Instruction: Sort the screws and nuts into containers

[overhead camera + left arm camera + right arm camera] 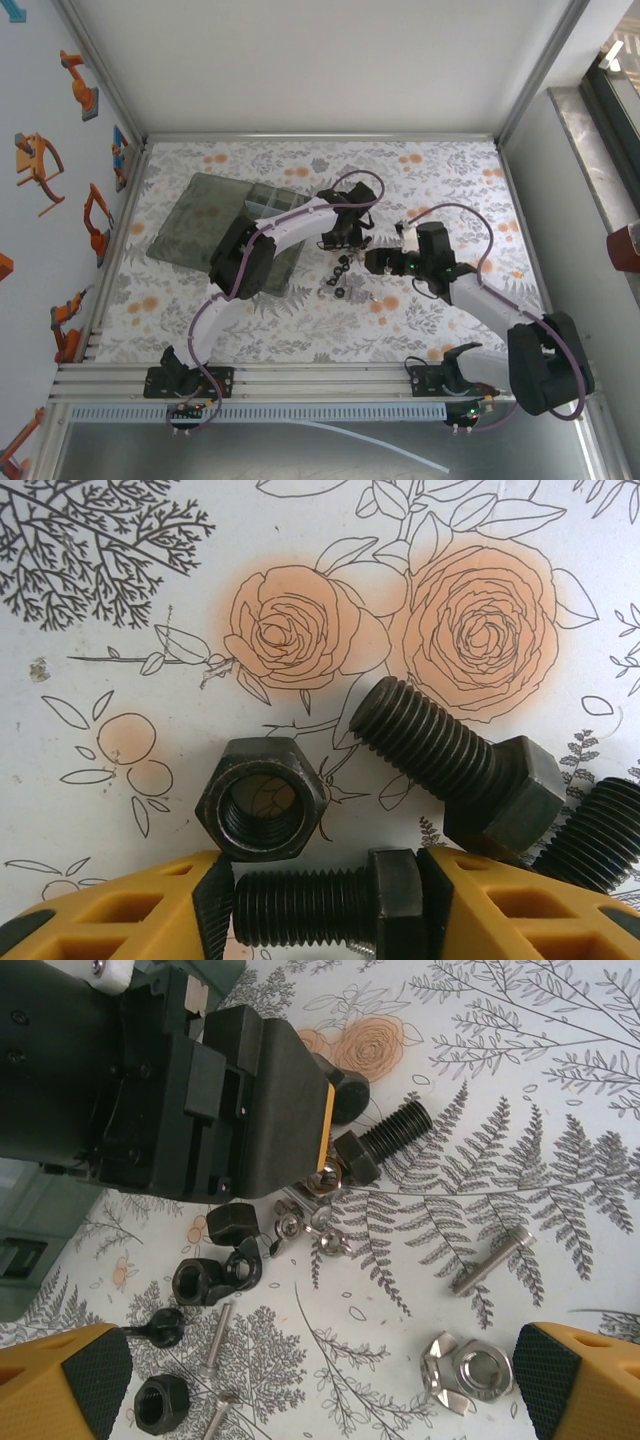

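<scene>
While my left jaws bracketed a black screw [320,908], pinched or not I couldn't tell, and my right jaws stood spread, I judged pickup underway, needing a firm squeeze next.

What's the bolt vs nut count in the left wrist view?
Black bolts: 3, including one at bottom centre and one cut off at the right edge
Black nuts: 1
Total: 4
</scene>
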